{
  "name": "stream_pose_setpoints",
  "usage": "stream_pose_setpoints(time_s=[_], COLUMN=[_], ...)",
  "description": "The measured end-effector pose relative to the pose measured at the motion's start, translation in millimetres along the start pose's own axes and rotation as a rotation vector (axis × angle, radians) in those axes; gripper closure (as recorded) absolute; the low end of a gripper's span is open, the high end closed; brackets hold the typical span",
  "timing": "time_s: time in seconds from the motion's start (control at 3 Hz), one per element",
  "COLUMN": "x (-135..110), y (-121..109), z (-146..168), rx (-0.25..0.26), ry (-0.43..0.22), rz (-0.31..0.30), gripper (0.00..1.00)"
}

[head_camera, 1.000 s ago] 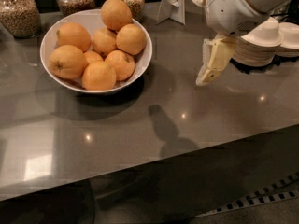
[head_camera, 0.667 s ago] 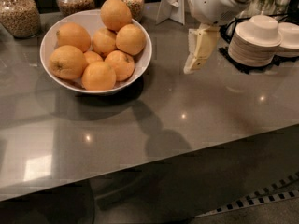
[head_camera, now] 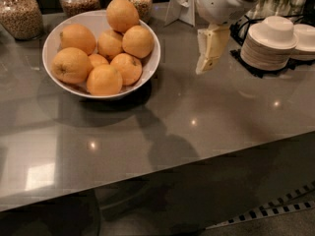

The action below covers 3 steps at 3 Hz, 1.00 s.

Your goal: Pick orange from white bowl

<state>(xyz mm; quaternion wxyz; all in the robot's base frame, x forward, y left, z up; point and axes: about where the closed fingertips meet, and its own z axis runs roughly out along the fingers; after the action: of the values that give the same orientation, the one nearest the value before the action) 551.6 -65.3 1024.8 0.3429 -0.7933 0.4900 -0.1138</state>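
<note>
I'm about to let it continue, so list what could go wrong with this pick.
1. The gripper hangs over the counter right of the white bowl, beside the stacked plates; a wide swing could clip them.
2. The oranges are heaped, with the top orange resting on others; a nudge may roll one out.
3. Pressing on the rim might tip or slide the bowl.

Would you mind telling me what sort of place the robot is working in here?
Probably a café or office kitchen counter: a white bowl of oranges, jars of dry food, stacked plates. The gripper hangs between bowl and plates.
</note>
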Motion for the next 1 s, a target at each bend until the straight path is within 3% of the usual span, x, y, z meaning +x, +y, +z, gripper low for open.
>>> stream_pose_setpoints(time_s=[0.33,0.67,1.0], x=[11,20,22], y=[-31,-63,-91], z=[15,31,53], rx=[0.054,0.105,0.133], ry=[0.079,0.102,0.076], rz=[-0.203,-0.388,-0.551], gripper=[0.00,0.00,0.00])
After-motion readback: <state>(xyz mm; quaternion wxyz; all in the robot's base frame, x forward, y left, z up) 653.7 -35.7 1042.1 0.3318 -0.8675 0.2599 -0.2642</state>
